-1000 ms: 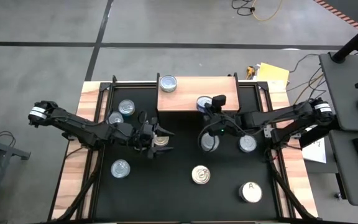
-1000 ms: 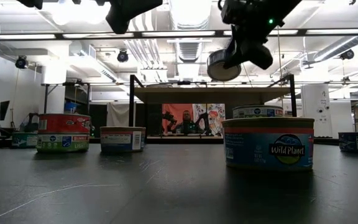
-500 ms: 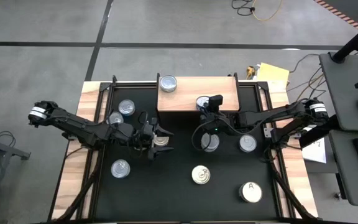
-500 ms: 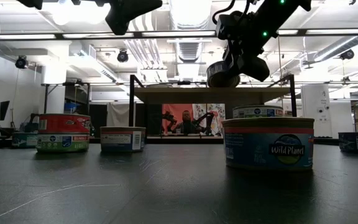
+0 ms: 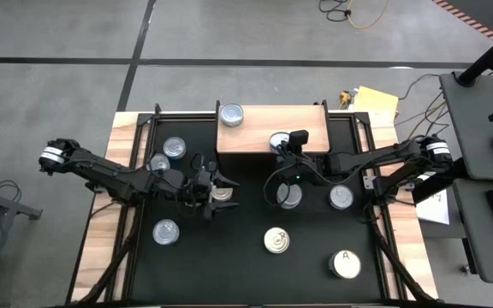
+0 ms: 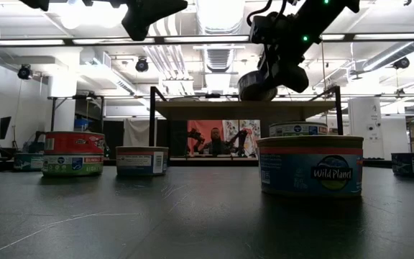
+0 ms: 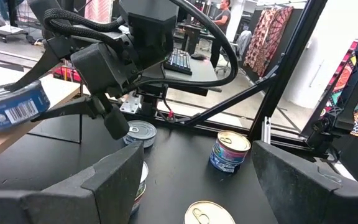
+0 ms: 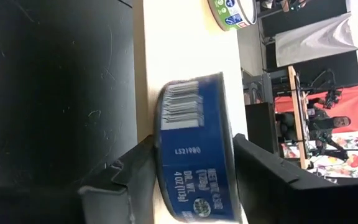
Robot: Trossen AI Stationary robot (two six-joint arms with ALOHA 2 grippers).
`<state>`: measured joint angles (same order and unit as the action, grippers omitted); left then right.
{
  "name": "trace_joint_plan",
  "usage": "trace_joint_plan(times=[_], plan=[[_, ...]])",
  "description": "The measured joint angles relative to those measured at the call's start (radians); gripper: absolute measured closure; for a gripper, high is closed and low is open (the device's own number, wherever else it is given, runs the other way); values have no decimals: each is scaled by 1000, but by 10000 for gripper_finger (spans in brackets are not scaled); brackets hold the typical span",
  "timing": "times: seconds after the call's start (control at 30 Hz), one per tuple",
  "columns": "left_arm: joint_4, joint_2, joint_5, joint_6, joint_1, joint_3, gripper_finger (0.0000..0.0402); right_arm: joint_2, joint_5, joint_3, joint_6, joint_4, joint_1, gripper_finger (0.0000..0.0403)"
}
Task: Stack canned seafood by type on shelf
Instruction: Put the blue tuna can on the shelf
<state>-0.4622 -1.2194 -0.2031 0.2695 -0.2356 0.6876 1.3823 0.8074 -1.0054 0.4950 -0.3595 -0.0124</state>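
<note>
My right gripper (image 5: 285,141) is shut on a blue-labelled tin (image 8: 194,155), holding it just above the near edge of the light wood shelf (image 5: 272,127); the low view shows the tin (image 6: 257,85) tilted in the air. One green-labelled tin (image 5: 231,114) stands on its base on the shelf's left end. My left gripper (image 5: 216,193) hovers open over a tin (image 5: 222,194) on the black tabletop, in front of the shelf's left end. Its wide-apart fingers (image 7: 104,183) frame the right arm and other tins in the left wrist view. My right gripper pinches the blue tin between its two fingers (image 8: 126,171), one finger against each flat end and the barcoded side wall (image 8: 182,109) bare between them. The fingers come roughly level from the table's right. The tin is lifted clear over the shelf's near edge (image 8: 143,74).
Loose tins stand on the black tabletop: two at the left (image 5: 176,148) (image 5: 158,162), one near left (image 5: 166,231), two right of centre (image 5: 289,196) (image 5: 341,197), a gold-topped one (image 5: 276,240) and the white "A" tin (image 5: 345,263). The shelf's right part is bare wood.
My right gripper has carried the blue tin a little toward the table's left and slightly down toward the shelf, and the tin has tipped. In the last half second it has hardly moved.
</note>
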Motion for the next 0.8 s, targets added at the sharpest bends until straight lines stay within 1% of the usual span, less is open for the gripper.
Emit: trace_joint_plan(times=[0.27,0.47,0.63,0.8], plan=[[0,0,0,0,0,0,118,-2,0,0,-17,0,0,168],[0,0,0,0,0,0,118,-15,5,0,-73,-1,0,141],[0,0,0,0,0,0,118,-27,8,0,-120,-3,0,130],[0,0,0,0,0,0,118,-27,5,0,-168,-35,0,129]])
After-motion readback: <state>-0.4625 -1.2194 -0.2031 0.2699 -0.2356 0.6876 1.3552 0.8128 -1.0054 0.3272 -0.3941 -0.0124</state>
